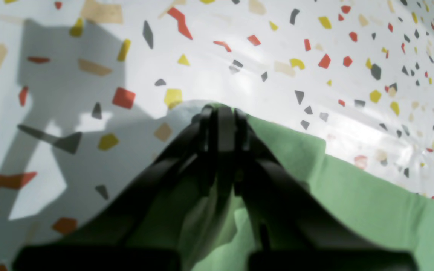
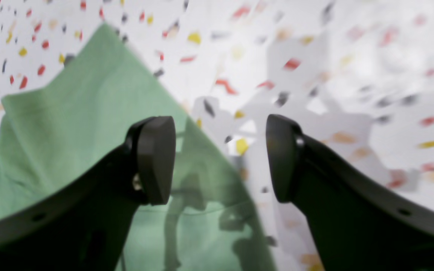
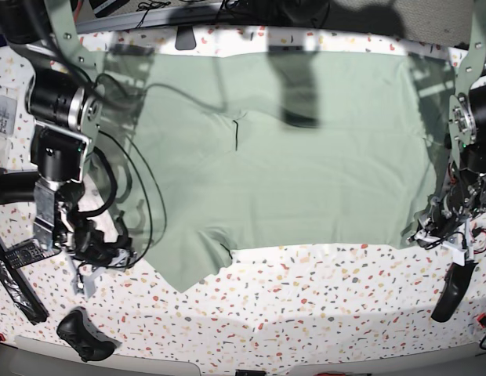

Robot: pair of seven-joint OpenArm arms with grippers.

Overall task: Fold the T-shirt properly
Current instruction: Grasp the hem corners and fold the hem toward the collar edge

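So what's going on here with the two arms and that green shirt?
A two-armed robot is folding a large pale sage-green fabric T-shirt spread across a speckled terrazzo-pattern table. The left gripper is shut on the shirt's edge. The right gripper is open above the shirt's other side, holding nothing. No fold is made yet.

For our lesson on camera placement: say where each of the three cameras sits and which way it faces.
Left wrist: on the arm, facing past its shut left hand pinching the T-shirt edge.
Right wrist: behind the open right hand, above the speckled table.
Base: overhead, looking down; both arms show.
Shared by all views: the shirt and table.
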